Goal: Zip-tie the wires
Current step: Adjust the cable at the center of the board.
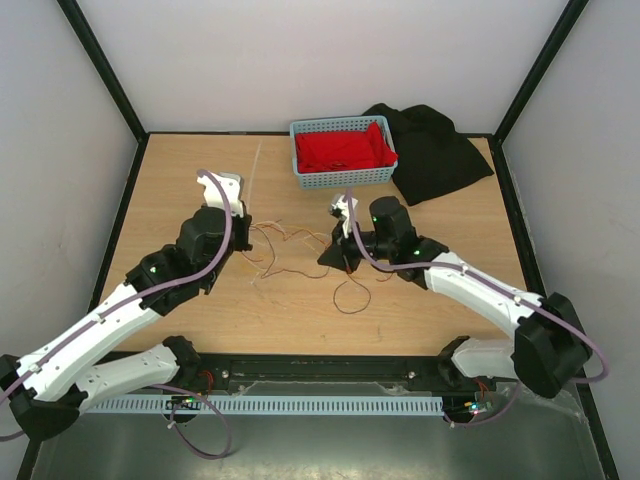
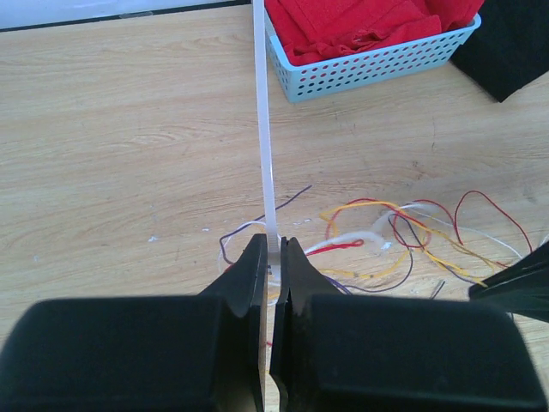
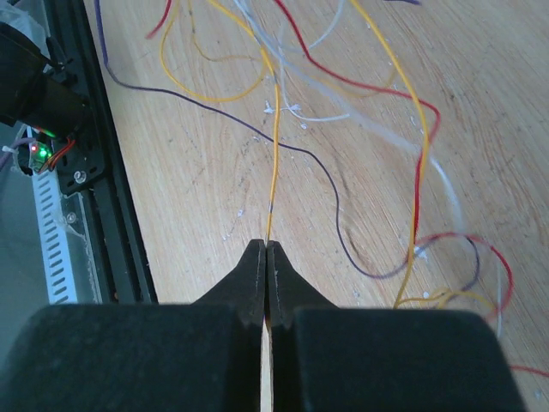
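1. The left gripper [image 2: 276,251] has its jaws clamped on the zip tie [image 2: 264,129], which runs straight toward the back edge of the table, left of the basket [image 2: 369,69].
2. The right gripper [image 3: 267,251] has its jaws pinched on a yellow strand of the wires [image 3: 275,129].
3. The wires lie tangled on the surface [image 2: 129,129] in front of the basket.

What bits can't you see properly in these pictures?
Zip tie far end: left wrist view, cut off by top edge.
Its near end: hidden between left fingers.
Yellow wire tip: right wrist view, pinched inside right fingers.
Wires: top view, too thin to tell apart.
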